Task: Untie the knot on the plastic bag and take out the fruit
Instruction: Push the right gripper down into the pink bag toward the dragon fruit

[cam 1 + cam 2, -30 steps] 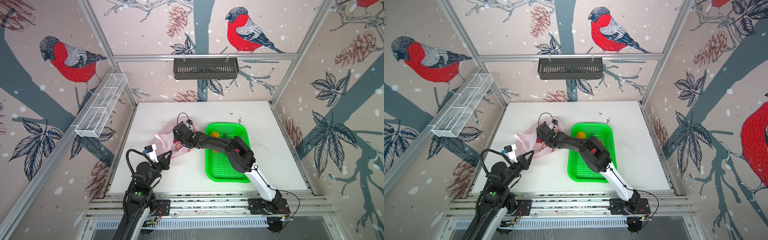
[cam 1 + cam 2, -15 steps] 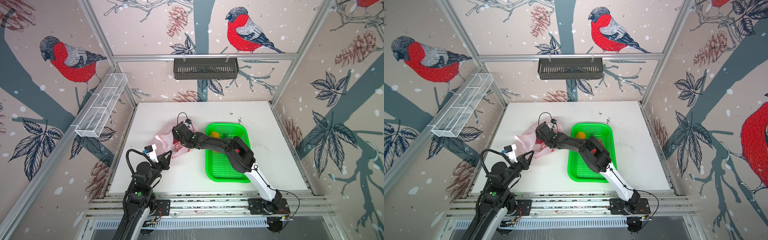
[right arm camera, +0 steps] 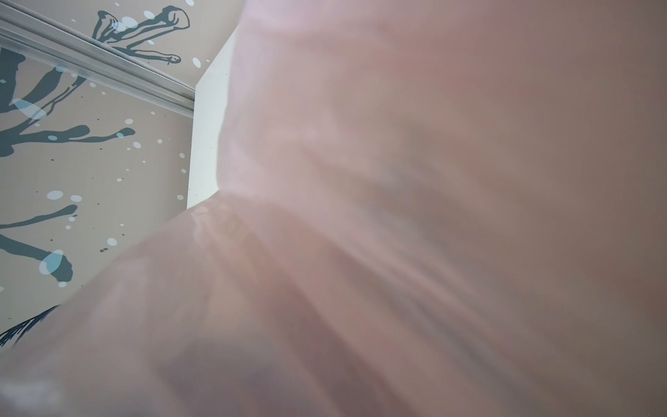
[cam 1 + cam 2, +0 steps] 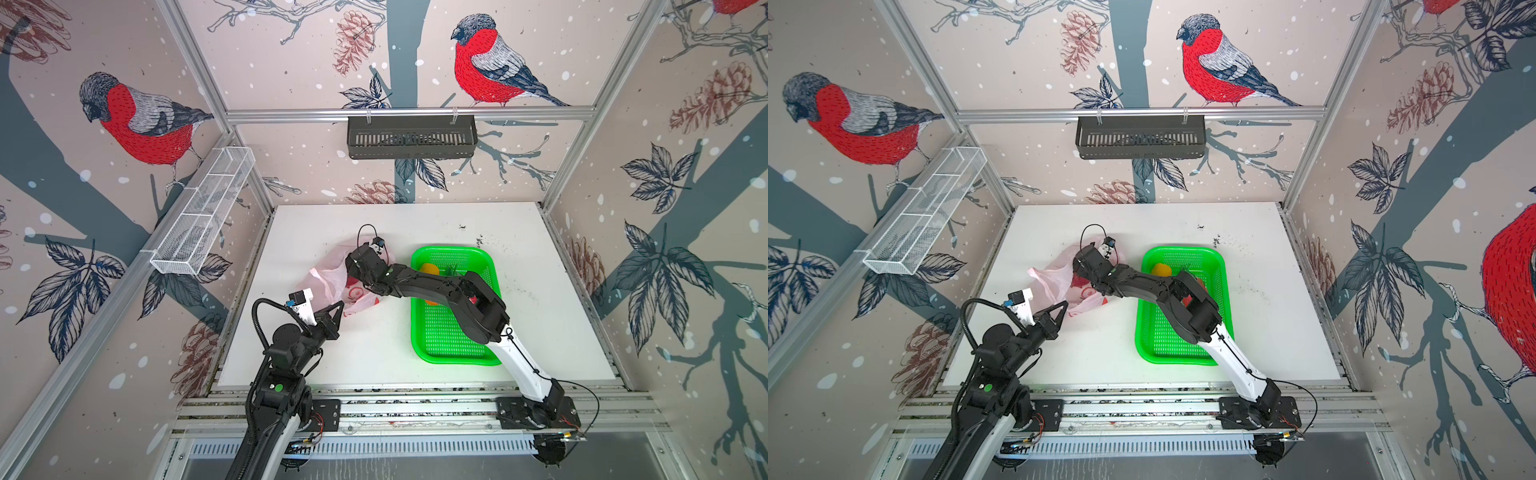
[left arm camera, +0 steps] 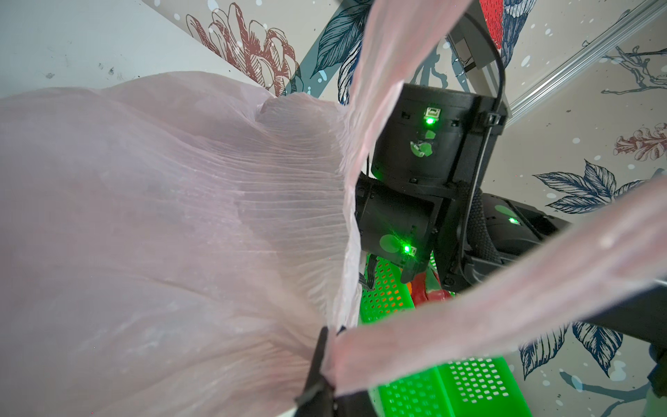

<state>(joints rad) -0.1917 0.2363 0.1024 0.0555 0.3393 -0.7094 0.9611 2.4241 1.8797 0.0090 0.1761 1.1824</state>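
The plastic bag [image 4: 328, 276] lies crumpled on the white table [image 4: 374, 357], left of centre and just left of the green basket [image 4: 451, 338]. The left gripper [image 4: 340, 306] reaches in from the near left, and its jaws are pressed together on the bag's near edge. In the left wrist view a dark finger [image 5: 317, 364] pinches the pale pink film where the bag's body meets a handle strip [image 5: 505, 314]. That strip runs off stretched to one side, while a second strip [image 5: 393, 54] leads away from it in another direction. The right arm stretches from the near right across the basket, and the right gripper [image 4: 352, 268] is pushed in among the bag's folds on its far right side. Its fingers are hidden by the wrist and the film, and the right wrist view is almost wholly filled with blurred pink plastic, with a sliver of table and wall at one edge. The jaws stand wide apart; whether any fruit lies between them cannot be told. Red printed marks [image 4: 355, 293] show on the bag's near right part. In the basket a yellow-orange ball [image 4: 430, 269] sits at the far end. A patch of red dragon fruit [image 4: 471, 297] peeps out from under the right arm, which crosses the basket's middle. The near half of the basket shows only bare green mesh.
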